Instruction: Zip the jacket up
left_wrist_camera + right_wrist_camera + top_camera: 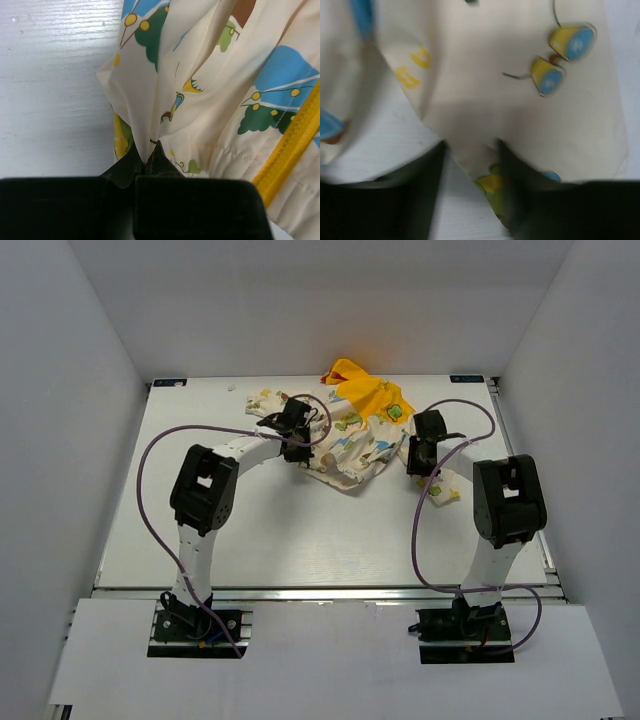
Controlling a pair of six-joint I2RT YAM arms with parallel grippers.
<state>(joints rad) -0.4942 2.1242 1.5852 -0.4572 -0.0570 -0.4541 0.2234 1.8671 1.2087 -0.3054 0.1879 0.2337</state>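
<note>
Jacket [350,435]: lies crumpled on the white bench [300,530], upper centre of the top view. Cream printed fabric spreads toward the lower left. The yellow-orange hood [360,385] is bunched at the far end, near the back wall. In the left wrist view the yellow zipper [295,145] runs diagonally along the right edge of the frame. That view does not show the slider.

Left claw [297,445]: at the jacket's left edge in the top view. In the wrist view its dark fingers [125,170] are brought together at bottom centre. A fold of cream fabric is drawn into a tight pinch between the tips, with creases fanning up from that point. It is clamped on the jacket.

Right claw [425,455]: at the jacket's right edge in the top view. The wrist view is blurred. The two fingers [432,200] stand clearly apart at the bottom of the frame, and a flap of printed fabric lies in the gap between them. I cannot tell whether the pads press on it.

Purple cables [150,490] loop out from both arms over the bench.
</note>
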